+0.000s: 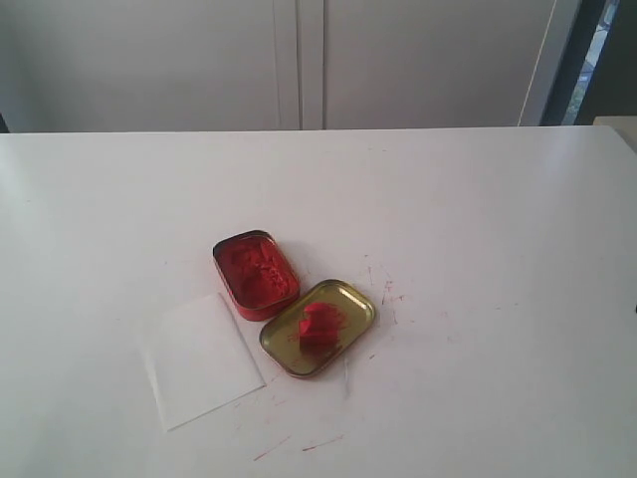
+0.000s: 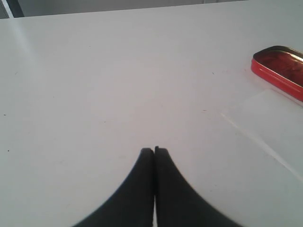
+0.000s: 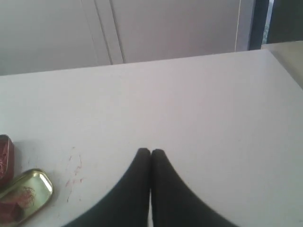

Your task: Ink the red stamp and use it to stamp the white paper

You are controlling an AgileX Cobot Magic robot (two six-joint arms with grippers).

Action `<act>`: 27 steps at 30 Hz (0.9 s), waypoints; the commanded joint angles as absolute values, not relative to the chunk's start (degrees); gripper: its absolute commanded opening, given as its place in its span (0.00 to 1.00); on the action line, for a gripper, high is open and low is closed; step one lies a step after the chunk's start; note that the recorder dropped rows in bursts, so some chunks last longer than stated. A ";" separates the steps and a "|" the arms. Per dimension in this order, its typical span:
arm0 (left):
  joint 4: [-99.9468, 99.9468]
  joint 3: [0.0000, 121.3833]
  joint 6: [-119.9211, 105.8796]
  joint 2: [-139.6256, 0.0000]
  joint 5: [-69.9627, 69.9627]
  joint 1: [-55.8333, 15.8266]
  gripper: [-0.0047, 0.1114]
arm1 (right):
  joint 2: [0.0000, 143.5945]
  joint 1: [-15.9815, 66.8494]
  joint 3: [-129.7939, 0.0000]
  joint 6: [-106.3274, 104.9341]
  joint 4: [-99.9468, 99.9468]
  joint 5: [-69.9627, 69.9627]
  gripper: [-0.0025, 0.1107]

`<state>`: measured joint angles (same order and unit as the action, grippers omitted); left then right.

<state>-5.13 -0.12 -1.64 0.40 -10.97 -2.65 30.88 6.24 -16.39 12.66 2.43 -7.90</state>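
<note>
**A:** Left gripper (image 2: 154,150) and right gripper (image 3: 150,151): state?
**B:** Each has its jaws pressed together, holding nothing, over the bare table (image 1: 478,199).
**A:** The red stamp (image 1: 318,326)?
**B:** It lies in the gold lid (image 1: 350,302), well apart from the right gripper. The white paper (image 1: 199,360) lies flat just beside the red tin (image 1: 255,273), nearer the left gripper.

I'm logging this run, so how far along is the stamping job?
Done: the ink tin is open, with its gold lid beside it. In hand: nothing. The left gripper and right gripper are both shut and empty, over bare table. Left: everything else. The red stamp lies in the lid, not picked up, and the white paper shows no clear print from here.
</note>
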 commanded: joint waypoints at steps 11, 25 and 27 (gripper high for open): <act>-5.49 0.00 -1.54 0.00 -10.75 -2.42 0.04 | 49.42 6.36 -32.66 -8.86 -10.30 -32.55 0.02; -5.49 0.00 -1.54 0.00 -10.75 -2.42 0.04 | 74.58 13.61 -57.49 -37.41 -29.56 -44.87 0.02; -5.49 0.00 -1.54 0.00 -10.75 -2.42 0.04 | 77.78 15.71 -61.63 -37.41 -27.71 -46.59 0.02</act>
